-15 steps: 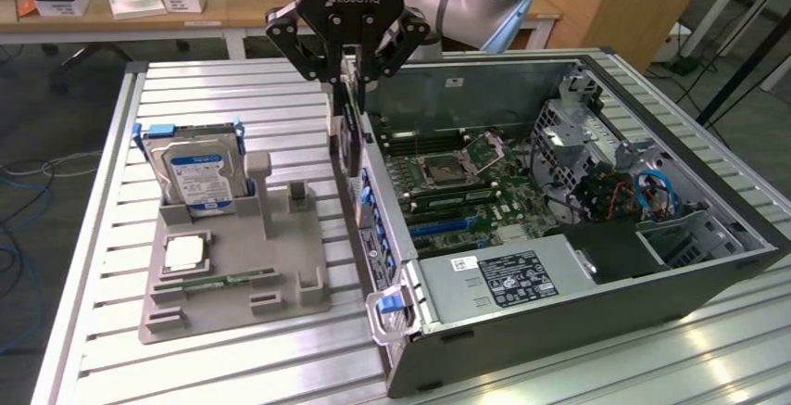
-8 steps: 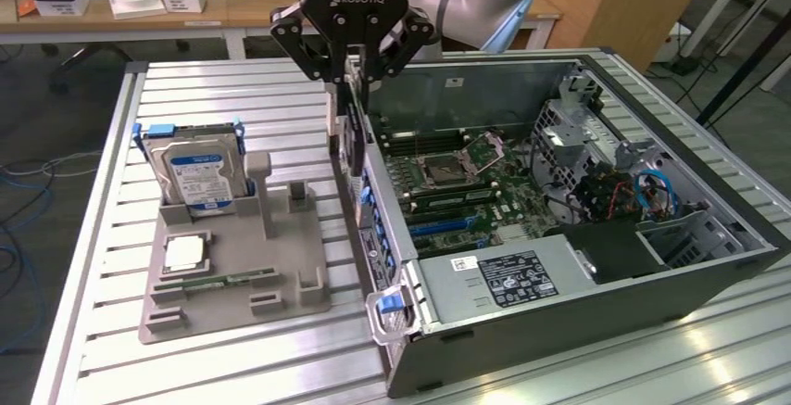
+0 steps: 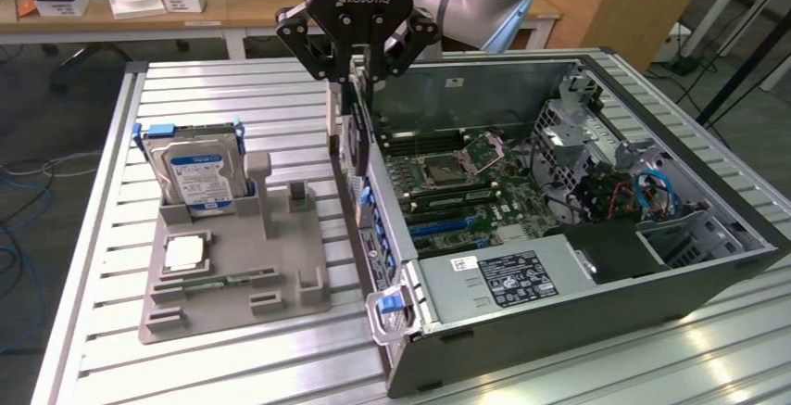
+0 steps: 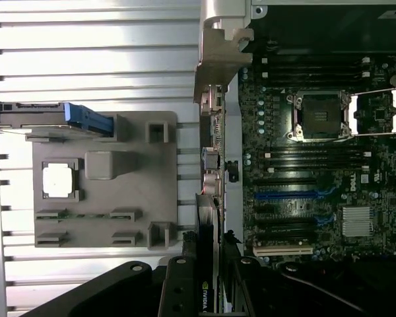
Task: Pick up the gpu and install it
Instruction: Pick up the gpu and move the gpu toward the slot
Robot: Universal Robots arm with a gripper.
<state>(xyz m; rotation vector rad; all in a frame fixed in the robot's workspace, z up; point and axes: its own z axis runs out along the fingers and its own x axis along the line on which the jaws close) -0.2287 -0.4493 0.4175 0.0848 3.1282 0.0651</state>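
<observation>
My gripper [image 3: 362, 73] hangs over the near wall of the open computer case [image 3: 692, 284], shut on the gpu [image 3: 351, 132]. The card hangs edge-on below the fingers [image 3: 332, 60], dark, with a silver strip along one side. In the wrist view the gpu [image 4: 208, 231] runs edge-on away from my gripper [image 4: 208, 294], along the case wall beside the motherboard [image 4: 317, 165]. Its silver end bracket [image 4: 219, 56] is at the far end. Black fingers [image 4: 177, 290] press on both faces of the card.
A grey fixture [image 3: 235, 275] on the slatted table holds an upright blue-labelled hard drive [image 3: 198, 178], a processor [image 3: 183, 252] and a memory stick [image 3: 229, 282]. Inside the case are blue slots [image 4: 287, 193], a processor socket [image 4: 317, 115] and a power supply [image 3: 507, 280].
</observation>
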